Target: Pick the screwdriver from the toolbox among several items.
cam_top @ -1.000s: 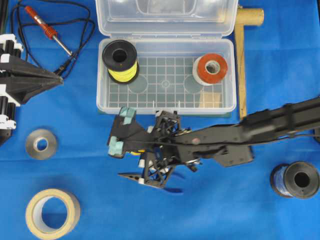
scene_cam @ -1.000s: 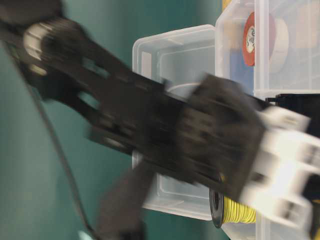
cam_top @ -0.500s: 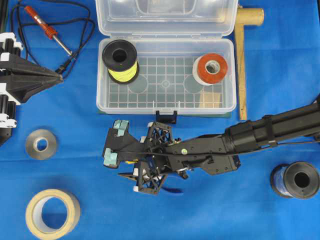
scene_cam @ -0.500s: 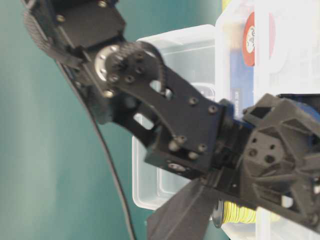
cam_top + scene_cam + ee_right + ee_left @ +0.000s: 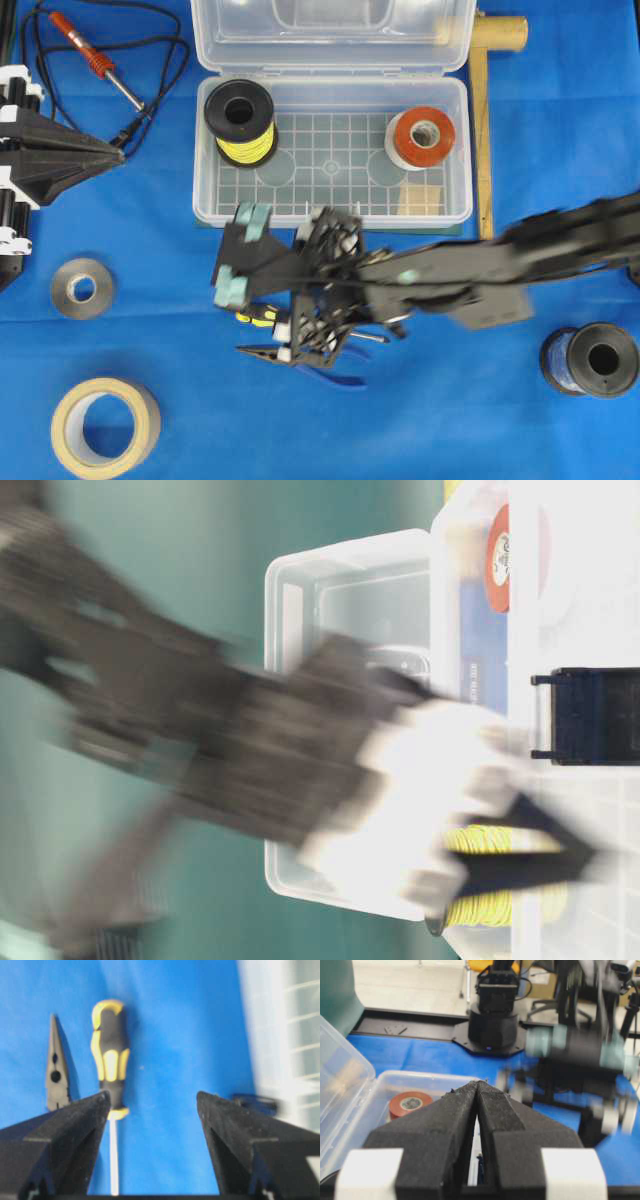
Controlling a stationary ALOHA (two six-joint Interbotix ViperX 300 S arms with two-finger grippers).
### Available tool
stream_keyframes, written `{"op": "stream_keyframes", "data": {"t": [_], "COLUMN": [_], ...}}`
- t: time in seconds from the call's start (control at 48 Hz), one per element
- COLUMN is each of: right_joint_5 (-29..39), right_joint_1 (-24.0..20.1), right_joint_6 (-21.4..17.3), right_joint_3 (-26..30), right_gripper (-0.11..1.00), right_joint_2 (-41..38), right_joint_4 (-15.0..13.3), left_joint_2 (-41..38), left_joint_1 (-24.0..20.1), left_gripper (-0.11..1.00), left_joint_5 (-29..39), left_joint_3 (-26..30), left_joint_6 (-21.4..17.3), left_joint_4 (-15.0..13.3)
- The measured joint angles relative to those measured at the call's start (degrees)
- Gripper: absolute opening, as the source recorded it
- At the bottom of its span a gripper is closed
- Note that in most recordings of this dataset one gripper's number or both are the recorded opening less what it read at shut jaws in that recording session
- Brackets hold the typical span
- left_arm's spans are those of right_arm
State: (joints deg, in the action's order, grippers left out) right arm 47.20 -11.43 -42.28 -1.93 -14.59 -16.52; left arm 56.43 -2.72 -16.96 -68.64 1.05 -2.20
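Outside the toolbox (image 5: 330, 150), just off its front wall, the screwdriver (image 5: 110, 1057) lies on the blue cloth (image 5: 480, 420) beside pliers (image 5: 56, 1077). Right gripper (image 5: 152, 1110), jaws now apart, has released it and shifted toward the box. Pick looks complete.

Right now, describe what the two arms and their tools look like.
Both arms are black. The left tool has wedge-shaped black foam-textured fingers with white bands at their base. The right tool has matching broad black fingers. From overhead, the right arm shows open black lattice framing behind the wrist and two teal-green blocks at its end.
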Motion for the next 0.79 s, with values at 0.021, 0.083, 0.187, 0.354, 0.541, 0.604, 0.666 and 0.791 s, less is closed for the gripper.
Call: {"op": "stream_keyframes", "data": {"t": [0.021, 0.083, 0.187, 0.354, 0.541, 0.604, 0.666, 0.791], "right_joint_5": [0.3, 0.5, 0.5, -3.3, -11.7, -14.0, -15.6, -17.6], "right_joint_1": [0.0, 0.0, -0.4, -1.2, -1.2, -1.2, -1.3, -1.2], "right_joint_6": [0.2, 0.3, 0.4, -0.1, -0.3, -0.3, -0.2, -0.3], "right_joint_3": [-0.4, -1.9, -6.8, -17.8, -32.2, -36.8, -41.2, -50.1], "right_gripper": [0.71, 0.7, 0.7, 0.7, 0.7, 0.7, 0.7, 0.7], "right_joint_2": [1.2, 4.8, 11.9, 24.3, 40.2, 46.4, 51.9, 63.0], "right_joint_4": [-0.5, -2.3, -5.4, -8.2, -9.6, -9.7, -9.9, -11.2], "left_joint_2": [0.0, 0.2, 0.5, 1.0, 1.1, 1.1, 1.1, 1.1], "left_joint_1": [0.0, 0.0, -0.1, -0.1, -0.1, -0.1, 0.0, 0.0], "left_gripper": [0.0, 0.0, 0.0, 0.0, 0.0, 0.0, 0.0, 0.0], "left_joint_5": [0.1, 0.1, 0.1, 0.1, 0.1, 0.1, 0.0, 0.1], "left_joint_3": [0.0, 0.0, 0.0, 0.0, -0.1, -0.2, -0.3, -0.4], "left_joint_6": [0.0, 0.0, 0.0, 0.0, 0.0, 0.0, 0.0, 0.0], "left_joint_4": [0.0, 0.0, 0.0, 0.0, 0.0, 0.0, 0.0, 0.0]}}
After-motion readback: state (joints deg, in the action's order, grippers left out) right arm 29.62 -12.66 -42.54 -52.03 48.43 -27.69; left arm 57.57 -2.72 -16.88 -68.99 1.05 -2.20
